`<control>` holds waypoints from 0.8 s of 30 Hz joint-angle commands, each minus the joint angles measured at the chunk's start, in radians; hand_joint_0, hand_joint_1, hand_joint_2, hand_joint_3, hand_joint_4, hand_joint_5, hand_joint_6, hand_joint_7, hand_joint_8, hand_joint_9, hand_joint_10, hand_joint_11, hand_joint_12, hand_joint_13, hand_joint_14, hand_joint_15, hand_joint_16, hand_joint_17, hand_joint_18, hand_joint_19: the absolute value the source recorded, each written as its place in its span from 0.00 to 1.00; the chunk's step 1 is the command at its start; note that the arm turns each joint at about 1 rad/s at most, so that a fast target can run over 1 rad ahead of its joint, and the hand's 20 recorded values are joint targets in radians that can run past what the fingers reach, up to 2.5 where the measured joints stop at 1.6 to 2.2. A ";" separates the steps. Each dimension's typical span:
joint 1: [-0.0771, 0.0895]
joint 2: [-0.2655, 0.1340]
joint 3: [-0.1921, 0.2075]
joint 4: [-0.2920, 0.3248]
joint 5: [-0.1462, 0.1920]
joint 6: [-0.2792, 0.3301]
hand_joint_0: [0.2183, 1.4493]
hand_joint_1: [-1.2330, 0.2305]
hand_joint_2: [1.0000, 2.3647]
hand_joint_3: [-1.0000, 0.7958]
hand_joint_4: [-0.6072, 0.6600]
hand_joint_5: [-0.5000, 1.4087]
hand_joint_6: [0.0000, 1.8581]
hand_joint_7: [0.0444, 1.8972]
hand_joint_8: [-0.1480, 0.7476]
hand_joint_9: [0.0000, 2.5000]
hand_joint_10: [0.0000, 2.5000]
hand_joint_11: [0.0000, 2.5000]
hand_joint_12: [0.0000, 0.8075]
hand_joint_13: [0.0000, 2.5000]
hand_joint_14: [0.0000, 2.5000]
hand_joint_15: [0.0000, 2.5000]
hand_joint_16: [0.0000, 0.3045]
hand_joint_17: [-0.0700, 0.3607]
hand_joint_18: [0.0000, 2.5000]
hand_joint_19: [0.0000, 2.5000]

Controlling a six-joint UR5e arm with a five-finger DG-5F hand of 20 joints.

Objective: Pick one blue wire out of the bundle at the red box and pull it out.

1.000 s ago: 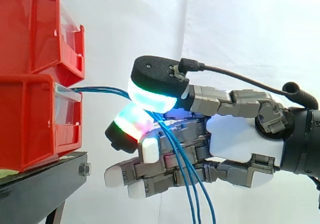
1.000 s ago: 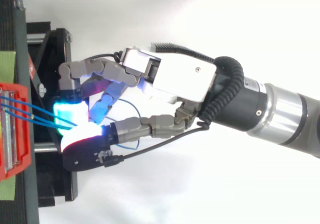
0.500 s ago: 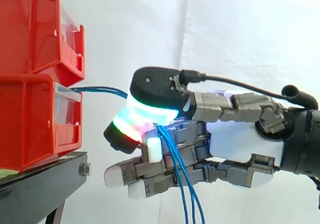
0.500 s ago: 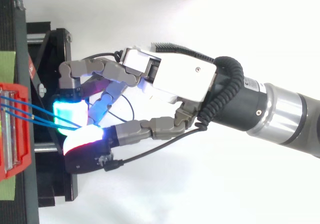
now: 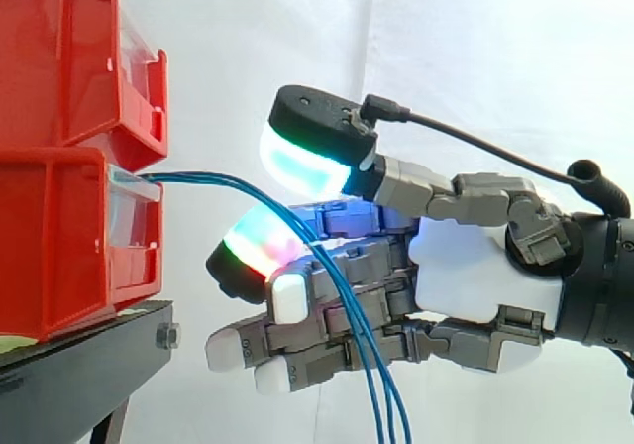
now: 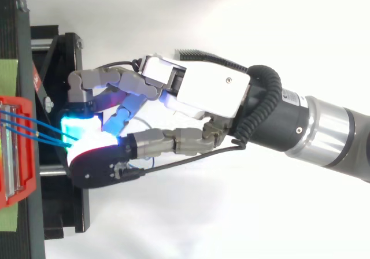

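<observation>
A bundle of thin blue wires (image 5: 213, 178) comes out of the clear front of the lower red box (image 5: 59, 246), arcs to the right and drops past the lower frame edge. My hand (image 5: 475, 271) reaches in from the right, just short of the box. Its thumb pad (image 5: 302, 162), glowing cyan and green, is raised clear above a finger pad (image 5: 256, 248) that glows green and red. The wires run through the gap between the two and drape over the straight fingers below. From above, the wires (image 6: 34, 133) vanish under the thumb of my hand (image 6: 208, 91).
A second red bin (image 5: 59, 57) is stacked on the lower box. Both stand on a black stand (image 5: 89, 365) at the left. A white curtain hangs behind.
Half a second ago the thumb pad was pressed down on the wires against the finger pad. It has now lifted off and the wires lie loose in the gap.
</observation>
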 commanded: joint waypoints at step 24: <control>0.001 0.000 0.000 0.000 0.000 0.000 0.33 0.24 0.02 0.48 0.70 0.21 0.37 0.66 0.42 0.45 0.01 0.38 0.40 0.25 0.01 0.17 0.16 0.41 0.19 0.21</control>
